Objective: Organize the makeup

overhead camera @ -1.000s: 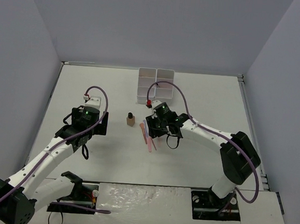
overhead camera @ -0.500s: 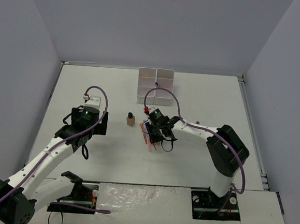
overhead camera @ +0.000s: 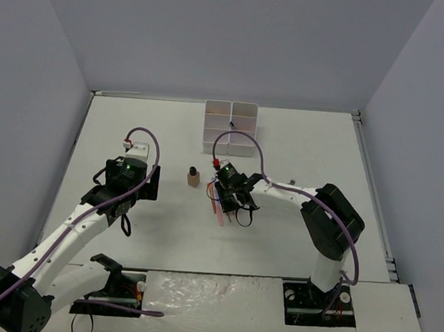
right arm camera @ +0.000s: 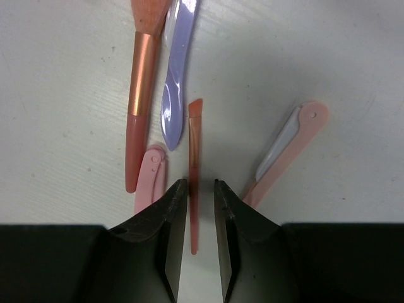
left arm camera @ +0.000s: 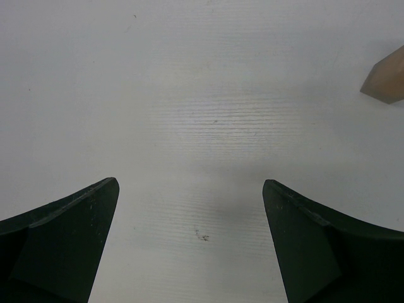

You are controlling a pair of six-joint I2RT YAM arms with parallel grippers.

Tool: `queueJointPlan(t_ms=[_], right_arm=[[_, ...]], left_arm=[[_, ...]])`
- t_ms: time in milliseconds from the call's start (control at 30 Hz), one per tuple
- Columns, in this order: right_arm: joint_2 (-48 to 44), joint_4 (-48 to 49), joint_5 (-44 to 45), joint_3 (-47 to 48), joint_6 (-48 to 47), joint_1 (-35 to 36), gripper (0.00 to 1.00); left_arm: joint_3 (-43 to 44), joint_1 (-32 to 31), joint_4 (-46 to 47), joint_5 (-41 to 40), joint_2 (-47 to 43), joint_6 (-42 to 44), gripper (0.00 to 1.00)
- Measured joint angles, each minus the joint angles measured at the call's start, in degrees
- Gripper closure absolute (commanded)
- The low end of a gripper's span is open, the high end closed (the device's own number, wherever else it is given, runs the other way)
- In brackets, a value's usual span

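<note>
White tabletop (overhead camera: 299, 164), white compartment box (overhead camera: 231, 124) at the far middle. A bunch of makeup sticks (overhead camera: 220, 212) lies on the near side of the box, well apart from it. The tan bottle (overhead camera: 193, 178) stands near-left of the box, beside the bunch.

The right claw (right arm camera: 201, 186) is down on the bunch, fingers drawn close, straddling the thin orange stick (right arm camera: 195, 145). One finger looks to touch it and there is daylight on the other side, so I'd call it not clamped yet. The stick's long axis runs straight down the gap, square to the closing direction, which is good alignment. Its slanted tip points out ahead of the claw and its tail runs back between the fingers. Toward the box or away, can't tell: the arm hides it from above.

Neighbours lie roughly parallel: pink brush (right arm camera: 142, 76), lilac spatula (right arm camera: 175, 82), and a short pink folding tool (right arm camera: 151, 173) right against one finger. A long pink folding tool (right arm camera: 287, 151) lies angled off the other side. Risk: the short one gets dragged on closing.

The left claw (left arm camera: 190, 182) is spread wide and holds nothing. It sits over bare tabletop, further left of the box than the bottle. The right arm is plainly the nearer one for the sticks.

Likely next: close, lift, carry boxward.
</note>
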Motion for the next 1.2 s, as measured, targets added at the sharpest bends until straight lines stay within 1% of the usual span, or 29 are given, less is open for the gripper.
queueJointPlan(t_ms=[167,200,267,300,467,600,800,900,1100,1200], right_arm=[[1.5,-0.5,2.2,2.0,0.0,0.0,0.9],[1.9,-0.8,2.6,2.5,-0.1,0.0,0.91],[2.7,-1.6,3.3,3.7,-0.3,0.0,0.99],[3.2,-1.9,3.5,4.3,-0.4,0.0,1.0],[5.4,-4.8,4.5,8.2,-1.5,0.0,1.0],[5.5,-7.6,4.8,11.0,-3.3,-0.5,1.0],[4.4,-8.3,4.4,21.6,-11.2,-3.7,1.0],[3.5,-5.4,2.3,26.4,-16.5,-7.2,1.0],[3.8,-1.9,-7.3,33.5,-26.1,-17.4,1.0],[5.5,0.1,-11.4,37.0,-32.1,-21.1,1.0]], left_arm=[[0.0,0.0,0.0,0.0,0.0,0.0,0.03],[0.0,0.0,0.0,0.0,0.0,0.0,0.03],[0.0,0.0,0.0,0.0,0.0,0.0,0.03],[0.0,0.0,0.0,0.0,0.0,0.0,0.03],[0.0,0.0,0.0,0.0,0.0,0.0,0.03],[0.0,0.0,0.0,0.0,0.0,0.0,0.03],[0.0,0.0,0.0,0.1,0.0,0.0,0.03],[0.0,0.0,0.0,0.3,0.0,0.0,0.03],[0.0,0.0,0.0,0.5,-0.3,0.0,0.03],[0.0,0.0,0.1,0.6,-0.5,0.0,0.03]])
